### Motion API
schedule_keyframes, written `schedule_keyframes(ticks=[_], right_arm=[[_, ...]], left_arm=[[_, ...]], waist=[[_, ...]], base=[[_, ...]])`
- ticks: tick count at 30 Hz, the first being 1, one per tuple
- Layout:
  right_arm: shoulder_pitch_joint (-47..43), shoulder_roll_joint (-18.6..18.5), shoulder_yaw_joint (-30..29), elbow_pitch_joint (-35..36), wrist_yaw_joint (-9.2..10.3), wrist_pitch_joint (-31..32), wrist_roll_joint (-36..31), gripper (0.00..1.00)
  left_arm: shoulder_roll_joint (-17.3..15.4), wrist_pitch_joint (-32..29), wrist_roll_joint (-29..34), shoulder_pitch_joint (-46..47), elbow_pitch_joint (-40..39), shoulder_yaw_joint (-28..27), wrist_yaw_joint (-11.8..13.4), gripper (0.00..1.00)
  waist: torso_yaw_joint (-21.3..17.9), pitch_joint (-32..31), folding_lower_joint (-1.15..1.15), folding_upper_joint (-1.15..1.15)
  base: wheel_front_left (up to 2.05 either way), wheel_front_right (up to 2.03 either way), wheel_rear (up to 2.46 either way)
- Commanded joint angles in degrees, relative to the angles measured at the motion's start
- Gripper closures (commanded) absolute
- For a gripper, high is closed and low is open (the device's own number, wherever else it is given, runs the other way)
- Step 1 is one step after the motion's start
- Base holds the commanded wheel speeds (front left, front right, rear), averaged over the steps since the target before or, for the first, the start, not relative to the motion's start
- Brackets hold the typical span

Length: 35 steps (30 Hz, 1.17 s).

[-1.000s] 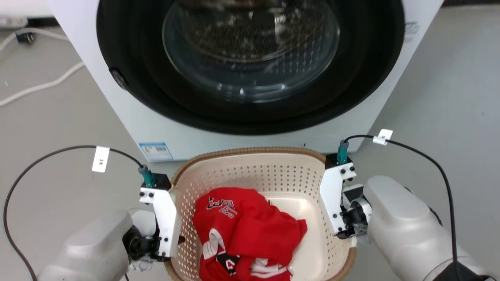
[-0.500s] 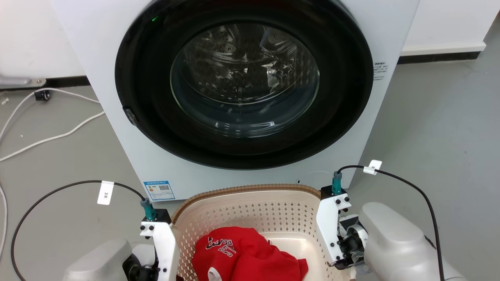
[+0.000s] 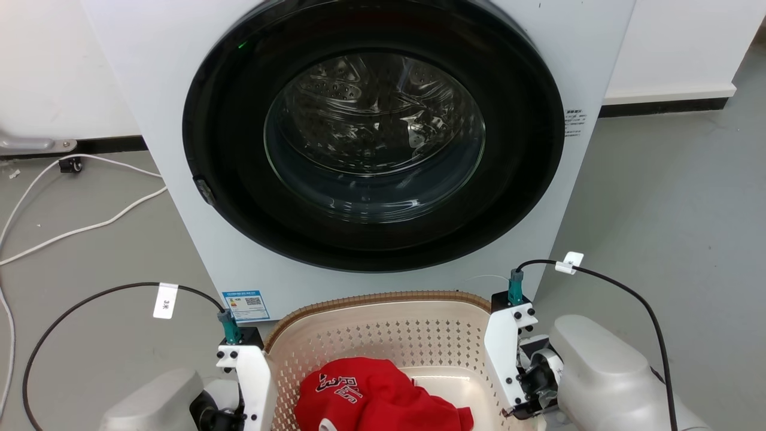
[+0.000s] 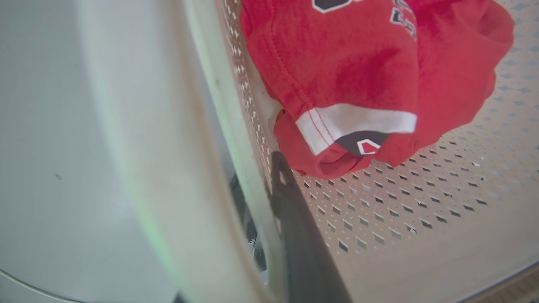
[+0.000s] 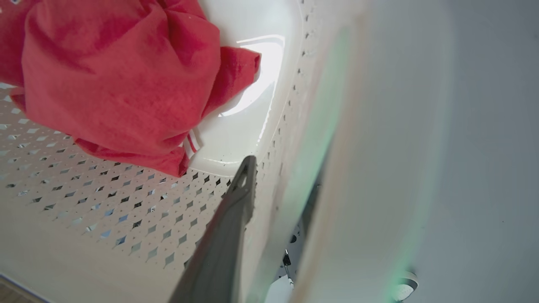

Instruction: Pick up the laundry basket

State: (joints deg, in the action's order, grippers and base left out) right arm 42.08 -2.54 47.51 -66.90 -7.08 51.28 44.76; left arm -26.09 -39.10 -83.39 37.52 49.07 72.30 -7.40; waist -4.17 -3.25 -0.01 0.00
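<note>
Cream plastic laundry basket (image 3: 389, 335), judged light, stiff: left claw (image 4: 257, 179) and right claw (image 5: 278, 182) pinch opposite walls (red shirt (image 3: 371, 401) between).

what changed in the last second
The camera rose and pulled back, so the washer looks smaller; the basket seems lifted along with it. The left gripper and right gripper stay clamped on its walls, red shirt still inside.
</note>
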Motion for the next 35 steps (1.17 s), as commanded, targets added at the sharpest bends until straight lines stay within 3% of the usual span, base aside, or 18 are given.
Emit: schedule_keyframes(ticks=[1, 35], right_arm=[[0.2, -0.58, 0.49, 0.21, -0.74, -0.03, 0.02, 1.0], [1.66, -0.37, 4.37, 0.0, -0.74, -0.8, 3.45, 1.0]], left_arm=[[-0.41, -0.66, 0.13, 0.1, 0.53, 0.41, -0.09, 1.0], [0.13, -3.29, -0.89, 1.69, 0.2, 0.35, -0.11, 1.0]], waist=[[0.03, -0.08, 0.01, 0.0], [0.98, -0.22, 0.01, 0.0]], base=[[0.0, 0.0, 0.0], [0.0, 0.0, 0.0]])
